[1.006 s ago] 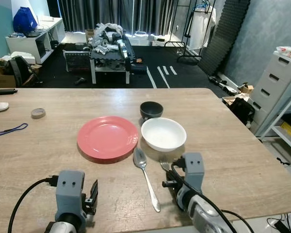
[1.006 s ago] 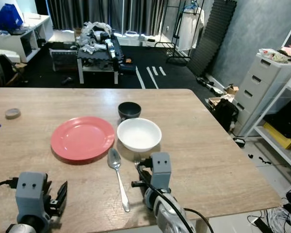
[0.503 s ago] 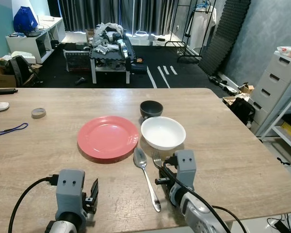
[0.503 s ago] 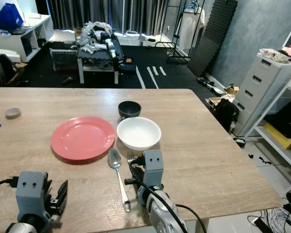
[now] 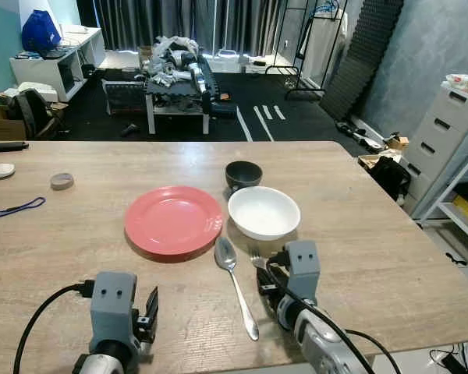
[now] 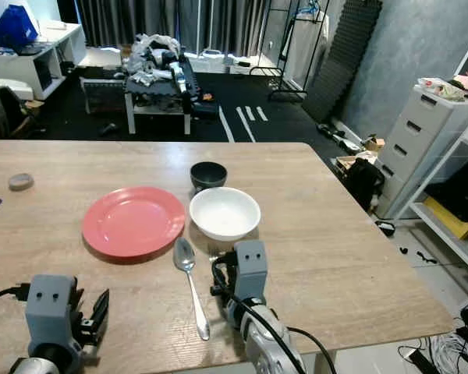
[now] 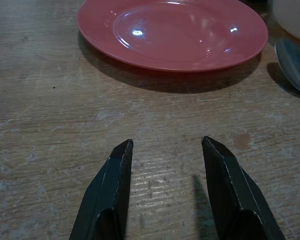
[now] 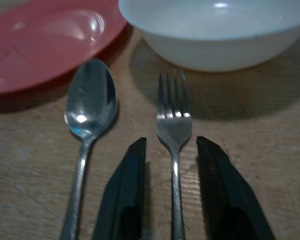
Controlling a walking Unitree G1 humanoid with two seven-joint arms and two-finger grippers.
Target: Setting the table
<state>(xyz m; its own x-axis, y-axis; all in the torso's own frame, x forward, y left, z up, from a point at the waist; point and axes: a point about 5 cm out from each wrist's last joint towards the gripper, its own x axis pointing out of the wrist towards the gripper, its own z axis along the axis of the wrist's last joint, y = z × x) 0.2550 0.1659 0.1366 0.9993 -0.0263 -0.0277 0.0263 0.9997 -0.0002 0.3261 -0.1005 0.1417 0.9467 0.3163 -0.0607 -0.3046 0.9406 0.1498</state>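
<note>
A red plate lies mid-table, with a white bowl to its right and a small dark bowl behind that. In front of the gap between plate and bowl lies a spoon, and a fork lies parallel just right of it, tines toward the white bowl. My right gripper is low over the table, open, one finger on each side of the fork's handle without touching it. Near the table's front edge, left of the spoon, my left gripper is open and holds nothing.
At the far left of the table are a tape roll, a blue cord, a small white dish and a black object. A grey drawer unit stands beyond the table's right edge.
My right gripper has shifted left, and the fork now lies closer to the spoon than a second ago. The left arm has not moved.
</note>
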